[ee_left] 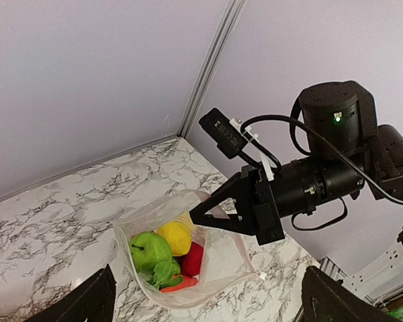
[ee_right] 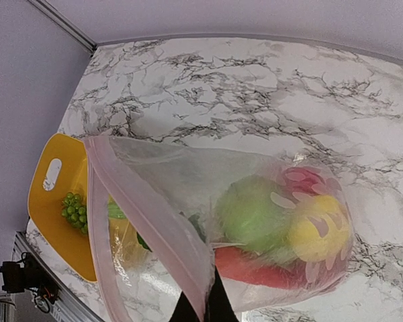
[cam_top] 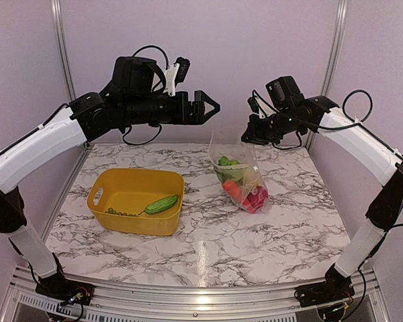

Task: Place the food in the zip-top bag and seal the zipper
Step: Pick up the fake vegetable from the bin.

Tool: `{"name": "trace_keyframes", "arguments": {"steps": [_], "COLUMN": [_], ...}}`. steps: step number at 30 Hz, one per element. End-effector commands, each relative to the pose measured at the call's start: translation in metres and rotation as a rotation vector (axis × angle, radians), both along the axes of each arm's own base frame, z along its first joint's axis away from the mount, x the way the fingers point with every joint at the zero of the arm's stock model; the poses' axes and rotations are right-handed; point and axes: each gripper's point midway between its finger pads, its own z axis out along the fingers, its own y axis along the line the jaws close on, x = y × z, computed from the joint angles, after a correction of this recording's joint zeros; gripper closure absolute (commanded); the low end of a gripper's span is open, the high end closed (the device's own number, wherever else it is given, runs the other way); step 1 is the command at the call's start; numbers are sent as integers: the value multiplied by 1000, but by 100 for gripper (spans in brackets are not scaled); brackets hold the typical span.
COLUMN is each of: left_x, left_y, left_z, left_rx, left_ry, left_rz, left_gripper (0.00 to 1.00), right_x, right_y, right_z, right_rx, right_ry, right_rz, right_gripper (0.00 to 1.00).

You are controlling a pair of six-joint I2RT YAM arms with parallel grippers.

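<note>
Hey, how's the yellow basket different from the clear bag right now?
The yellow basket is opaque and stands free on the table; the zip-top bag is clear, its mouth edge pinched in the right hand. The basket holds only a cucumber and grapes; the bag holds a pear, lemon, carrot and red pieces. Both are open.

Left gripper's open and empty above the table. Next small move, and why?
Probably lower the left gripper toward the yellow basket and line up on the cucumber. Its jaws are open and empty, the cucumber and grapes are not yet in the zip-top bag, and the right gripper holds the bag's mouth edge up.
</note>
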Motion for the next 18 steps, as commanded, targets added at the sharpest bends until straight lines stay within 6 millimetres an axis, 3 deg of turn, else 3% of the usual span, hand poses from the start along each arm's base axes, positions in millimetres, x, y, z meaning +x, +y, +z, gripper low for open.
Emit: {"name": "trace_keyframes", "arguments": {"steps": [1, 6, 10, 13, 15, 18], "left_x": [-11, -14, -13, -13, -13, -14], "left_y": [23, 54, 77, 101, 115, 128], "left_z": [-25, -59, -99, -121, -129, -143], "left_rx": [169, 259, 402, 496, 510, 538], "left_ry": [-73, -2, 95, 121, 137, 154], "left_rz": [-51, -5, 38, 70, 76, 55], "left_gripper": [1, 1, 1, 1, 1, 5], "right_x": [0, 0, 18, 29, 27, 15], "right_y": [6, 5, -38, -66, -62, -35], "right_z": [15, 20, 39, 56, 55, 28], "right_rx": [33, 0, -156, -148, -165, -205], "right_ry": [-38, -48, -108, -136, -149, -91], "right_rz": [12, 32, -41, -96, -91, -10], "right_gripper": [100, 100, 100, 100, 100, 100]}}
